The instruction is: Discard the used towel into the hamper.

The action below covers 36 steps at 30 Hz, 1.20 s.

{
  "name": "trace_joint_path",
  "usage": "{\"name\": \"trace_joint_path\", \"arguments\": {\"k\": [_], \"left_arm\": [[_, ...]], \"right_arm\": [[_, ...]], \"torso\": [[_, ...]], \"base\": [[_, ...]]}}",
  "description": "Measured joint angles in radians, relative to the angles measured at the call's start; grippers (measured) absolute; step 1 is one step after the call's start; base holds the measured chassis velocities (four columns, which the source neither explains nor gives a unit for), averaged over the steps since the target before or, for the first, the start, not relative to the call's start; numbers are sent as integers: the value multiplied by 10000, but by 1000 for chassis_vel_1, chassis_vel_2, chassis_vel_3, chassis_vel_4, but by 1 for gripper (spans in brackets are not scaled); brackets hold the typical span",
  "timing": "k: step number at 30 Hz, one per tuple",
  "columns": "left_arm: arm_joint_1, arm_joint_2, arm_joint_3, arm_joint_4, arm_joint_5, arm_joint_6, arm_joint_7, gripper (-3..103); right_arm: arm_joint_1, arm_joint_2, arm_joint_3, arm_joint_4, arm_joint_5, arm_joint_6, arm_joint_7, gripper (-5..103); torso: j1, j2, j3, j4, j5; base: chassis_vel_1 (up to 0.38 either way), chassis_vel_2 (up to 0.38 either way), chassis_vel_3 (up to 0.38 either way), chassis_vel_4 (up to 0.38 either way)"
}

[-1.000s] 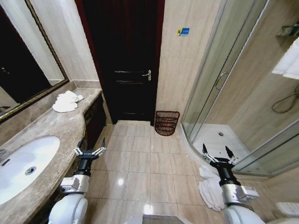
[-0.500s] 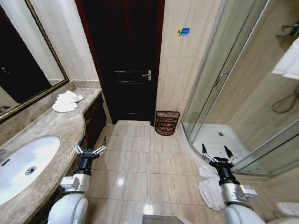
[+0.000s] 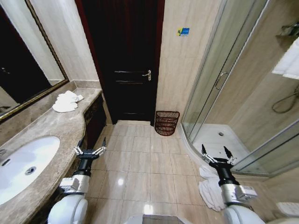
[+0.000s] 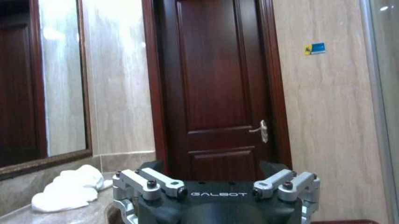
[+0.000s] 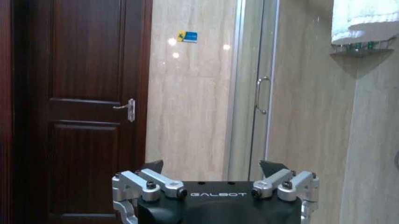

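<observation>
Nothing has shifted; we hold both grippers, left (image 3: pixel 88 150) and right (image 3: pixel 216 157), jaws wide, empty, well short of the hamper (image 3: pixel 167 122); next we must reach the towel (image 3: pixel 210 189) on the floor.

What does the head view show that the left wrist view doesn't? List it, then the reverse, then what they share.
Head view alone: a white towel on the floor beneath the open right gripper, the sink, the shower.
Left wrist view alone: a close look at the open left gripper from behind.
Both: the hamper's rim, the door, blue sticker, mirror, counter towels.
</observation>
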<state>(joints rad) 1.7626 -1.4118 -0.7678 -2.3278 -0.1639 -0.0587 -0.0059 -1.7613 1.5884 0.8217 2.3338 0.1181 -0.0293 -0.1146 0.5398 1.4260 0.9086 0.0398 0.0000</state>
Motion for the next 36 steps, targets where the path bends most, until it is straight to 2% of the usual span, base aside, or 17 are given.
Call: {"name": "trace_joint_path", "arguments": {"k": [1,5,8,12,17,26,36], "left_arm": [[-58,90,43,-56,-43,280,-52,100],[-114,198,87,-98,-116,448,-49,100],[-312,567,221,-121,-326,685,61,100],[-343,809,263,-96,-407,697,67,100],[-300,820,229,-84,-490,635,40,100],[-216,757,132,-98,-614,510,33,100],[-324,588,149,-108,-569,528,-1,100]], "right_arm": [[9,13,10,-35,45,0,1,100],[12,12,41,-67,104,1,3,100],[8,-137,190,-239,281,182,47,100],[-231,-424,192,-401,403,723,80,100],[-326,-475,107,-416,530,906,62,100],[-269,-619,1,-220,728,407,-12,100],[-81,-920,-51,-213,732,275,18,100]], "torso": [[0,0,0,0,0],[0,0,0,0,0],[0,0,0,-1,0],[0,0,0,-1,0],[0,0,0,0,0],[0,0,0,0,0],[0,0,0,0,0]], "base": [[0,0,0,0],[0,0,0,0],[0,0,0,0],[0,0,0,0],[0,0,0,0],[0,0,0,0],[0,0,0,0]]}}
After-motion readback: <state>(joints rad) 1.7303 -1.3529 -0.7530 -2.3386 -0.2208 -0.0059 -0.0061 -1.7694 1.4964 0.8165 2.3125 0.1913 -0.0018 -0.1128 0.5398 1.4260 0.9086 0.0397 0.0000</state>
